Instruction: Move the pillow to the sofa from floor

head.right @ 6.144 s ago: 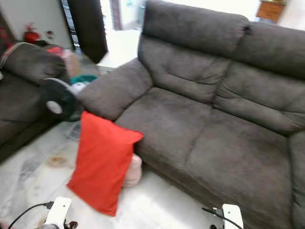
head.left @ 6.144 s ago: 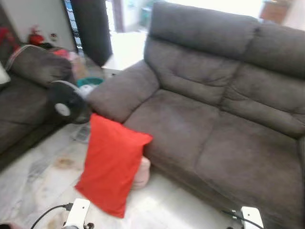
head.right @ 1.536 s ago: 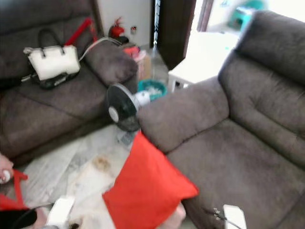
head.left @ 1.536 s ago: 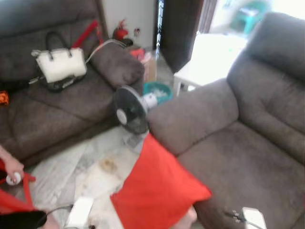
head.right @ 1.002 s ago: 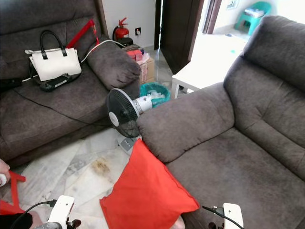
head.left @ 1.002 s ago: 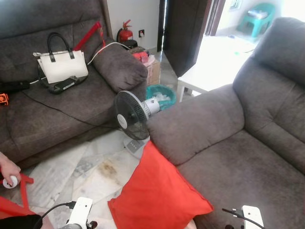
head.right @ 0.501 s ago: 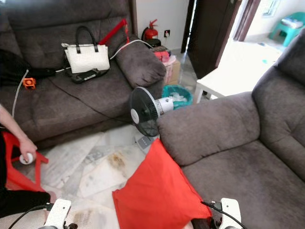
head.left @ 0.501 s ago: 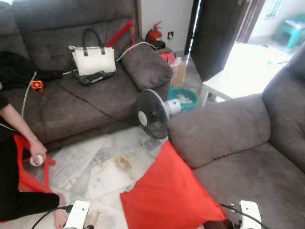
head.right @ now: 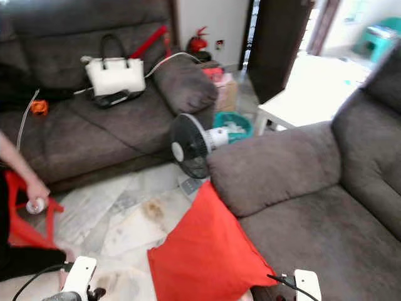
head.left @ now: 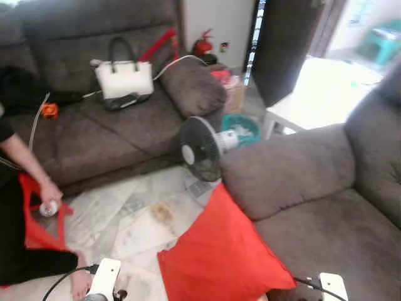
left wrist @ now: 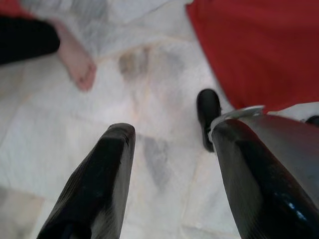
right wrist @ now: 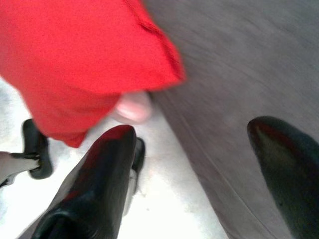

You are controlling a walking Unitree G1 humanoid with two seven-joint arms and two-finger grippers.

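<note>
Leaning on sofa [head.left: 301, 169], red pillow [head.left: 219, 257] sits on floor; wrist views show both jaws released.

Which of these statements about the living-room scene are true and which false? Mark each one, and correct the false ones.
1. The red pillow lies on the sofa seat. False: it stands on the floor, leaning against the sofa.
2. A fan stands beside the sofa's armrest. True.
3. The left gripper is shut on the pillow. False: it is open above the floor.
4. A white handbag sits on the other sofa. True.
</note>
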